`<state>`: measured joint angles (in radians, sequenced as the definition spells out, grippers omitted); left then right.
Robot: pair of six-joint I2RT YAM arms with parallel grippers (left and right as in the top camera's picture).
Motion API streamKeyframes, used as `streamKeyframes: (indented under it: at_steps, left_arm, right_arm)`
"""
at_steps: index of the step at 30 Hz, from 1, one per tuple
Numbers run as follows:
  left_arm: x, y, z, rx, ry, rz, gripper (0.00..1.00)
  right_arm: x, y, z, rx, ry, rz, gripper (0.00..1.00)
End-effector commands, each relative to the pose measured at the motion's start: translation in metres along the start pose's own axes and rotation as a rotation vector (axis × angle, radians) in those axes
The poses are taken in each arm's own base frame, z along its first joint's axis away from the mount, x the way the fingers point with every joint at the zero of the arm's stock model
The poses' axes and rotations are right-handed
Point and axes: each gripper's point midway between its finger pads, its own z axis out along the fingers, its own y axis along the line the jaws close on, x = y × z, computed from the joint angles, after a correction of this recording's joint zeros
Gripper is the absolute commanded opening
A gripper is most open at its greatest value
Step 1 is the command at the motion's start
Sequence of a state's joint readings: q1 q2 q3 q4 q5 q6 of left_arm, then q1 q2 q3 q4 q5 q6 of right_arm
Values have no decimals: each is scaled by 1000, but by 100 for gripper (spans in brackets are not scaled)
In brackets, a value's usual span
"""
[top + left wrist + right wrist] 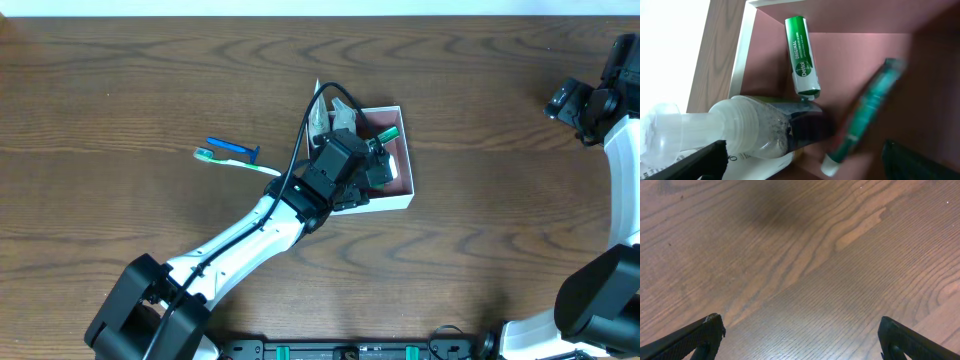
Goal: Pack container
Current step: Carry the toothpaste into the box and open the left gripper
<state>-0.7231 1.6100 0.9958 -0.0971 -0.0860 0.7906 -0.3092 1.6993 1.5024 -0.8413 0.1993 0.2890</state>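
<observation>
From the near edge of the bench [470, 280] the left arm [250, 235] is reaching to the middle, where the container [390, 203] is sitting. The left fingers [705, 157] are hanging spread and empty above a clear pump bottle [740, 132], a green tube [802, 55] and a blurred teal tube [865, 115]. A toothbrush [235, 163] and a blue razor [232, 149] are lying toward the left edge. Near the far right corner, the right fingers [695, 337] are gaping, gripping nothing.

The container [386, 204], a shallow square cardboard box with white walls and a dusty pink inside, sits open and flat on the wooden surface [120, 80] just right of its middle, turned slightly askew, with a green tube [802, 55], a teal tube [865, 110] and a clear pump bottle [740, 130] inside.
</observation>
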Motion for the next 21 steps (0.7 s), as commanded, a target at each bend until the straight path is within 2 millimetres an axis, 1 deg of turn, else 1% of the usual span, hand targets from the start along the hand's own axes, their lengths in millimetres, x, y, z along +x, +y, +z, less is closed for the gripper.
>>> streamKeyframes:
  at_steps: [1,4,7,11,13,14,16,18,20,21]
  left_arm:
    - [-15,10,-11,-36,-36,15,98]
    - [-28,19,-21,-70,-85,-18,98]
    - [-46,30,-42,-112,-159,-72,98]
    - [-72,36,-82,-140,-264,-124,98]
    - [-81,37,-108,-146,-315,-167,98]
    - [-82,39,-119,-146,-331,-196,98]
    - [-77,44,-135,-152,-340,-271,98]
    - [-60,60,-144,-205,-305,-407,98]
    - [-29,82,-152,-308,-234,-600,98]
    - [-9,93,-156,-365,-192,-706,98]
  right_arm:
    - [-3,-3,-2,9,-11,22,99]
    - [-3,-3,-2,9,-11,22,99]
    - [-4,-3,-2,9,-12,22,99]
    - [-3,-3,-2,9,-11,22,99]
    - [-3,-3,-2,9,-11,22,99]
    - [-4,-3,-2,9,-12,22,99]
    - [-4,-3,-2,9,-12,22,99]
    - [-3,-3,-2,9,-11,22,99]
    - [-3,-3,-2,9,-11,22,99]
    - [-3,-3,-2,9,-11,22,99]
